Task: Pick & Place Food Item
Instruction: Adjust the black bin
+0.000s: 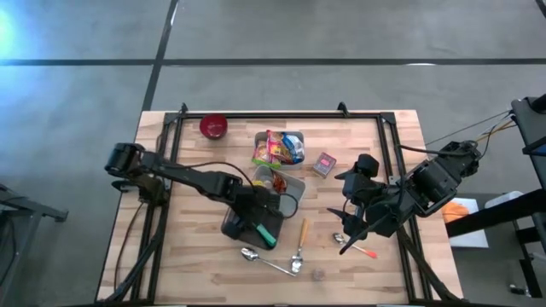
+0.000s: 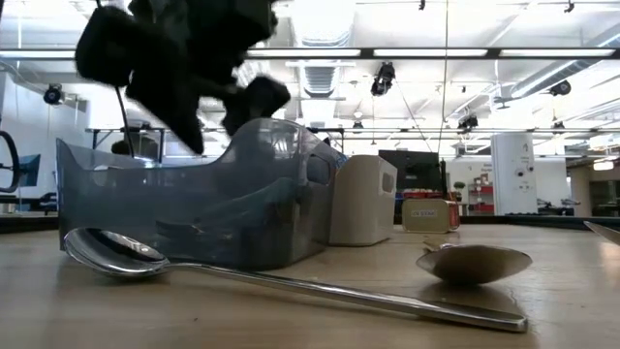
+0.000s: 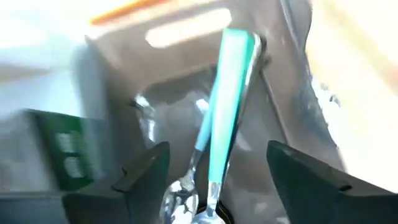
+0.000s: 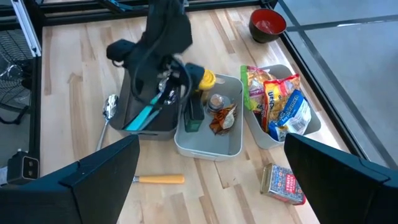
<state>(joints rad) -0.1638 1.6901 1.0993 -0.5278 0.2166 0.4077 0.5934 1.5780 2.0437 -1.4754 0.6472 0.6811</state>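
My left gripper (image 1: 256, 220) hangs open over a dark grey bin (image 1: 239, 226). A teal-handled utensil (image 3: 230, 93) leans inside the bin, its metal end down. It lies between my left fingers (image 3: 146, 174) with a gap on both sides. A light grey tray (image 4: 208, 146) beside the bin holds food items: a yellow one (image 4: 205, 79), a brown one (image 4: 221, 118) and a green box (image 4: 193, 115). Snack packets (image 4: 277, 99) fill a second tray. My right gripper (image 1: 354, 200) waits open, high over the table's right side.
A red bowl (image 1: 213, 126) stands at the far left. A small box (image 1: 323, 164) lies right of the trays. Loose on the near half of the table are a spoon (image 1: 271, 263), an orange-handled utensil (image 1: 302, 234) and another spoon (image 1: 358, 247).
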